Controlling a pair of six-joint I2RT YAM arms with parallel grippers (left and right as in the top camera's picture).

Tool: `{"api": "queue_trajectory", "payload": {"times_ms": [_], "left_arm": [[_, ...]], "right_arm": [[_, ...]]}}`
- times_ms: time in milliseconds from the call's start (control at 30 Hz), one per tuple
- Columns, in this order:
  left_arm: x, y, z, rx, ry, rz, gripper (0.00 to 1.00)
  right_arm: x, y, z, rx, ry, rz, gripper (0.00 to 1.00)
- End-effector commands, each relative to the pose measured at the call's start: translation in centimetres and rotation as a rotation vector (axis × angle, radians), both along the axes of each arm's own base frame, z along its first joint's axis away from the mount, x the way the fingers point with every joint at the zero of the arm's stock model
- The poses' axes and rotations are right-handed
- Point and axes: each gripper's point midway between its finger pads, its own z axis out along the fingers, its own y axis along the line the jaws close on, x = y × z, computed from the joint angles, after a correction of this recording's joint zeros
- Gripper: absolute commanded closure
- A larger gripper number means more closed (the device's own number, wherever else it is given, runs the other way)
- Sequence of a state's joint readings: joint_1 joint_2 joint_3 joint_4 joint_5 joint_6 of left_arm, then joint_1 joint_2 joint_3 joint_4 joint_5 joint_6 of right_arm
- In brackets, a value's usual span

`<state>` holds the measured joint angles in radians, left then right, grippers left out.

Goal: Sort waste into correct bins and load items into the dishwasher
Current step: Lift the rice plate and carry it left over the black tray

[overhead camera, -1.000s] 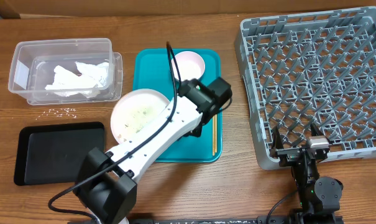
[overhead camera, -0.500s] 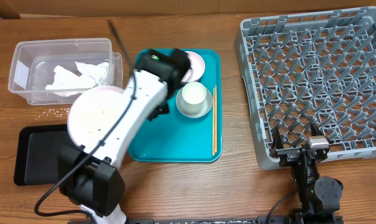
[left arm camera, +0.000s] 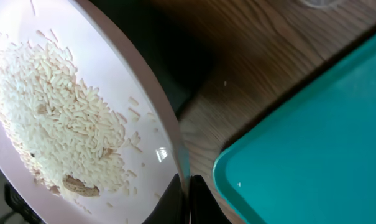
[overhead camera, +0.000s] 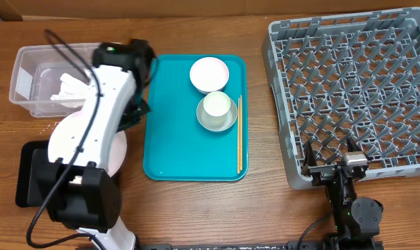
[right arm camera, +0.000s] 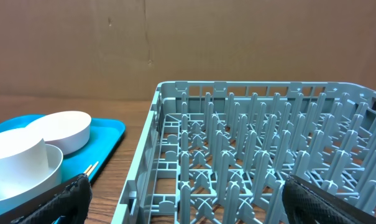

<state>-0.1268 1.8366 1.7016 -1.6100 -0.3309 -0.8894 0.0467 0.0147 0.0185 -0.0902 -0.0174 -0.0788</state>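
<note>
Plate (overhead camera: 58, 144) leftward (over black tray (overhead camera: 26, 189))

I see the white plate (overhead camera: 62, 142), heaped with rice (left arm camera: 57, 118), over the black tray (overhead camera: 30, 170) near left, napkins (overhead camera: 65, 87) in the clear tub (overhead camera: 22, 59) beyond, and the grey rack (overhead camera: 348, 90) at right.

This is a robot test bench dressed as a kitchen, not a home. The left arm (overhead camera: 105, 104) and the right arm (overhead camera: 348, 201) stand at the near edge of a plain wooden table (overhead camera: 196, 208), and a black cable (overhead camera: 60, 42) loops loose above it. Brown cardboard (right arm camera: 175, 43) closes off the back. The kitchen side is only tableware: a grey dish rack (overhead camera: 348, 90) sits straight on the table, beside a teal tray (overhead camera: 182, 139) carrying a bowl (overhead camera: 209, 73) and a cup (overhead camera: 216, 105). There is also a plate (left arm camera: 63, 112) of rice, a clear tub (overhead camera: 22, 69) and a black tray (overhead camera: 30, 173).
</note>
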Motion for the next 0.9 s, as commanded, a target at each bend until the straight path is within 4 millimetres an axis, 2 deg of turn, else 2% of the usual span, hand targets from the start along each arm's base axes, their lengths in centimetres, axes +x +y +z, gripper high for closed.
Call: {"api": "queue_trajectory", "payload": {"times_ms": [0, 233, 367, 667, 867], "left_arm": [[0.2, 1.5, 0.7, -0.039, -0.037, 0.089, 0.96], [1.3, 4.6, 0.1, -0.143, -0.081, 0.129, 0.96], [1.0, 6.8, 0.0, -0.179, -0.091, 0.179, 0.95], [2.0, 7.8, -0.2, -0.46, -0.186, 0.16, 0.96], [1.6, 9.7, 0.1, -0.542, -0.237, 0.159, 0.96]], "right_arm": [[0.0, -0.1, -0.1, 0.0, -0.008, -0.01, 0.0], [0.0, -0.1, -0.1, 0.0, -0.008, -0.01, 0.0], [0.0, -0.1, -0.1, 0.0, -0.007, -0.01, 0.0], [0.0, -0.1, -0.1, 0.0, -0.007, -0.01, 0.0], [0.0, -0.1, -0.1, 0.0, -0.007, -0.01, 0.0]]}}
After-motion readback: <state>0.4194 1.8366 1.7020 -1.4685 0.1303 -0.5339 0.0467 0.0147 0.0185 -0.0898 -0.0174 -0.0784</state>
